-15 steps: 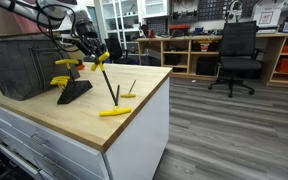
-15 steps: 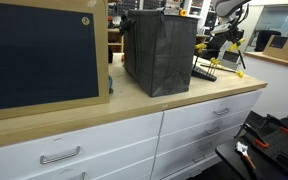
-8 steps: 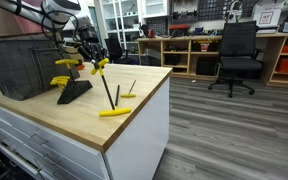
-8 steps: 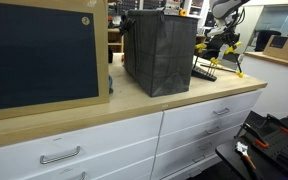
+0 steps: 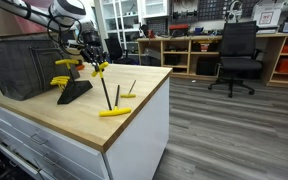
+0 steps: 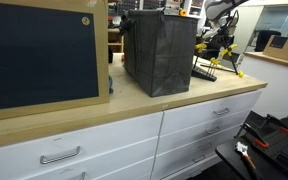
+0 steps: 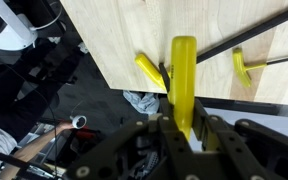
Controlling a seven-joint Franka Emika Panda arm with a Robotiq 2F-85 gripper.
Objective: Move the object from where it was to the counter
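Pale wood-grained counter (image 5: 139, 115) carries, in an exterior view, a dark fabric bin (image 5: 19, 62); its contents cannot be made out. Next to it, a black wedge-shaped stand (image 5: 76, 92) holds yellow-handled tools. The gripper (image 5: 90, 58) holds a yellow T-handled hex key (image 5: 99, 68) above the counter, near two similar loose keys (image 5: 114, 112).

In an exterior view, the bin (image 6: 159, 50) looks tall and boxy, its interior hidden.

In the wrist view, the gripper's fingers (image 7: 210, 135) are closed snugly on the smooth yellow handle (image 7: 184, 75).
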